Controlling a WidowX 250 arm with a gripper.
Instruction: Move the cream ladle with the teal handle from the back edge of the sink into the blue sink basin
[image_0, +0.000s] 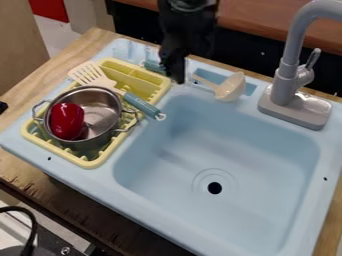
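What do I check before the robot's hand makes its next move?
1. Red pepper inside the metal pot: ok.
2. Pot sitting upright on the yellow rack: ok.
3. Spatula all the way on the rack: not ok, its blue handle pokes out past the edge.
4. Hand not touching the ladle: cannot tell, they look very close at the back of the sink.
5. Space between hand and faucet: ok, there's a gap.

black arm (189, 24): in from top edge | gripper (175, 72): hanging down
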